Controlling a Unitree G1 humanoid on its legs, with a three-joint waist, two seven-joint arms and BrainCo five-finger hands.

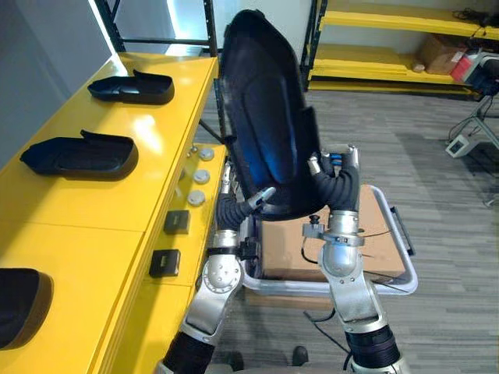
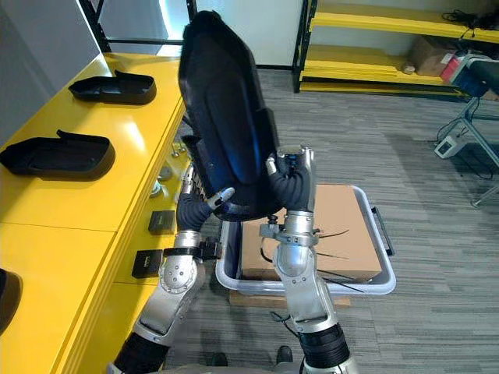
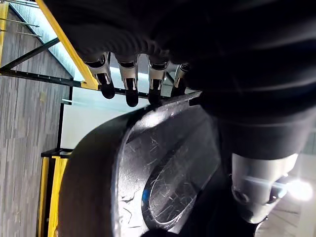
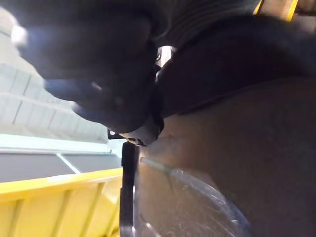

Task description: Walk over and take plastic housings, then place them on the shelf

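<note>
Right robot hand pinches one housing, left robot hand [image 1: 259,198] open at its edge; three [image 1: 82,156] [image 1: 132,87] [image 1: 19,305] sit on shelf [image 1: 93,210].

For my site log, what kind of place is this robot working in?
Probably a workshop or factory storeroom: black plastic housings are laid out on a yellow shelf, yellow-and-black racking stands behind, and a grey tote on the floor holds a cardboard box.
</note>
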